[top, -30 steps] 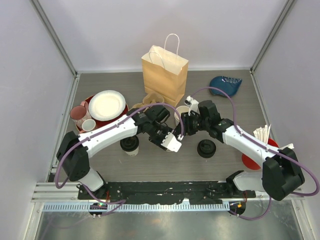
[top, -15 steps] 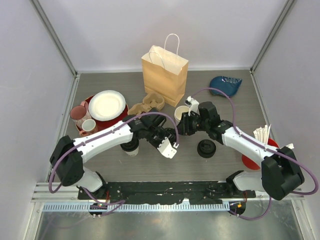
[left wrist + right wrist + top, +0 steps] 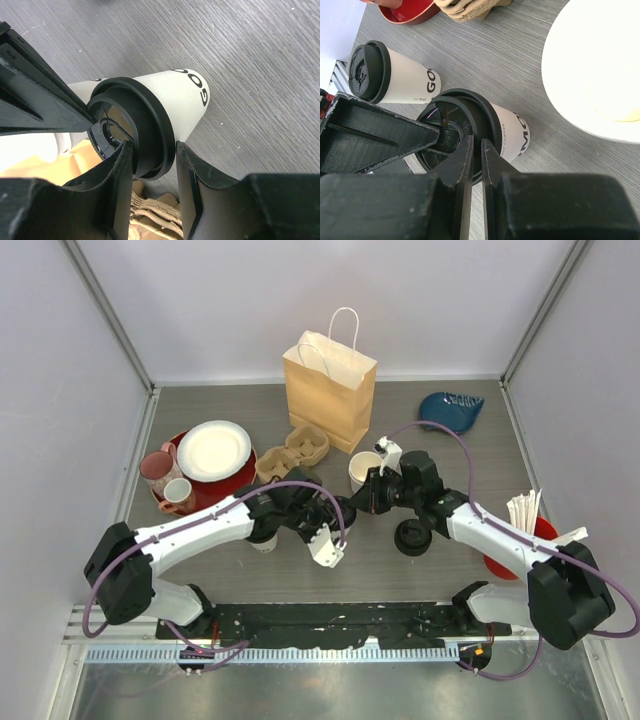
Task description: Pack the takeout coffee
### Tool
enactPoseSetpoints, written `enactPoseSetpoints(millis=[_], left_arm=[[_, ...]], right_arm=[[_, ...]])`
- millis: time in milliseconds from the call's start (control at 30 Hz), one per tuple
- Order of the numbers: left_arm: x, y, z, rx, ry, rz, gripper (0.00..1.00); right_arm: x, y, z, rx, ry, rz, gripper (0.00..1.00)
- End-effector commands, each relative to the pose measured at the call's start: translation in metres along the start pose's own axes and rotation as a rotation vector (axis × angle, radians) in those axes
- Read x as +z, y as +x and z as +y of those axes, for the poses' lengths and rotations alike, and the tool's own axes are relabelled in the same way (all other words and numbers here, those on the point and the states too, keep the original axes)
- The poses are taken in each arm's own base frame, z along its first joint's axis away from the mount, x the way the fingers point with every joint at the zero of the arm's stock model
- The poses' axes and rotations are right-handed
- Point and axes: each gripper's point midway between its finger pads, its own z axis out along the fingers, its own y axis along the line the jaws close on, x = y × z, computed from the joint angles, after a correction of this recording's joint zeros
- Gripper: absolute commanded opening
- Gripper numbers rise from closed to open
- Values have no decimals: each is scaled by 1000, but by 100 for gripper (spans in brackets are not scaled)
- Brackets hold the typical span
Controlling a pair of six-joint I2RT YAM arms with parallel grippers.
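Observation:
One takeout coffee cup (image 3: 344, 509), white with a black sip lid, sits between both grippers in mid-table. My left gripper (image 3: 338, 517) has its fingers on either side of the lid rim, close against it; in the left wrist view the gripper (image 3: 154, 150) frames the cup (image 3: 175, 95). My right gripper (image 3: 362, 501) pinches the same lid's rim; the right wrist view shows it (image 3: 477, 141) nearly closed on this cup (image 3: 512, 135). The second lidded cup (image 3: 262, 533) stands alone under my left arm and also shows in the right wrist view (image 3: 400, 77).
A brown paper bag (image 3: 330, 390) stands at the back with a cardboard cup carrier (image 3: 295, 447) in front of it. An open white cup (image 3: 362, 472) is beside my right gripper. A stack of black lids (image 3: 412, 537) is near right. A red tray (image 3: 240, 478) with dishes is at left.
My left arm has drawn back toward the near edge, uncovering the cup carrier. My right gripper has shifted slightly nearer.

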Motion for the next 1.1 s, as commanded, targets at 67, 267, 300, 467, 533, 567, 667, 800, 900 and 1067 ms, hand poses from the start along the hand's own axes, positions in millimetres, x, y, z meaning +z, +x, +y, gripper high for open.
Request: enactPoseSetpoints(millis=[67, 267, 300, 467, 533, 567, 667, 800, 900, 1067], left_arm=[[28, 17, -118, -124, 344, 43, 38], [32, 17, -137, -145, 365, 38, 38], [32, 17, -140, -149, 369, 38, 38], [31, 19, -146, -168, 373, 49, 37], [33, 20, -153, -176, 379, 53, 38], [33, 20, -157, -176, 388, 49, 38], [34, 21, -164, -176, 400, 49, 38], [36, 20, -160, -188, 375, 45, 38], [34, 16, -138, -210, 309, 40, 39], [21, 4, -94, -207, 199, 12, 51]], right_arm=[[-2, 42, -19, 49, 76, 105, 8], [-5, 41, -16, 39, 69, 94, 6], [-6, 41, -16, 39, 72, 93, 6], [-6, 40, -17, 35, 73, 89, 6], [-6, 41, -16, 36, 72, 92, 6], [-5, 42, -16, 35, 71, 93, 5], [-6, 43, -17, 37, 75, 90, 5], [-6, 44, -18, 40, 77, 94, 5], [-7, 42, -17, 39, 78, 89, 5], [-11, 31, -13, 18, 91, 65, 5]])
